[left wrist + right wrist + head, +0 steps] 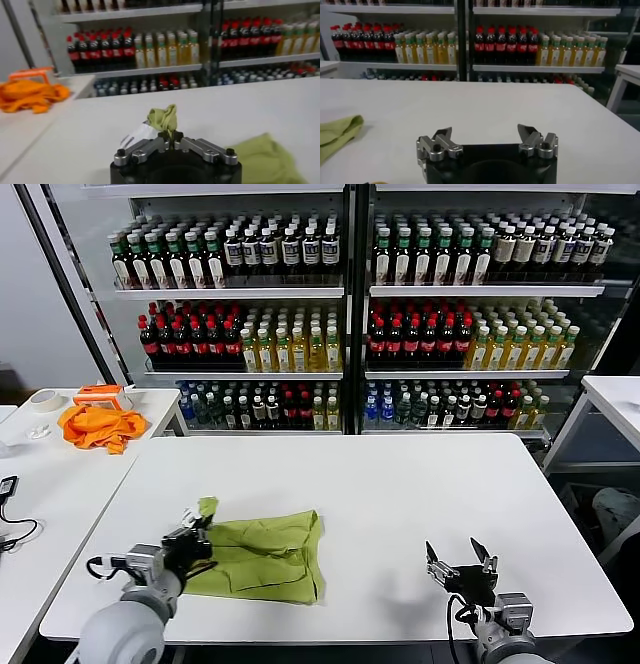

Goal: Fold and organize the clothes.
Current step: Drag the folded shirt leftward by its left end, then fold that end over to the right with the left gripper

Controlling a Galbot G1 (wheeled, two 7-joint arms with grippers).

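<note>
Lime-green cotton, the T-shirt (262,556) lies crumpled and partly folded on the white table (400,494), toward the near left part of it, in front of your left arm. Your left gripper (196,529) sits at the shirt's left edge with its fingers (159,138) pressed together on a bunched tip of the fabric; that tip stands up as a small green tuft just past the fingertips, lifted off the tabletop. In the left wrist view the tuft (163,118) rises right between the closed fingers, with a pale scrap beside it, and the rest of the shirt (267,157) spreads on the table off to one side.

Your right gripper (460,559) hovers low over bare table near the front right, fingers spread wide, nothing between them, well apart from the shirt. The right wrist view shows only a corner of the green cloth (337,132) at the frame's edge.

Side table on your left: orange cloth (98,426), roll of tape (44,399). Behind: shelves of bottles (350,304)
</note>
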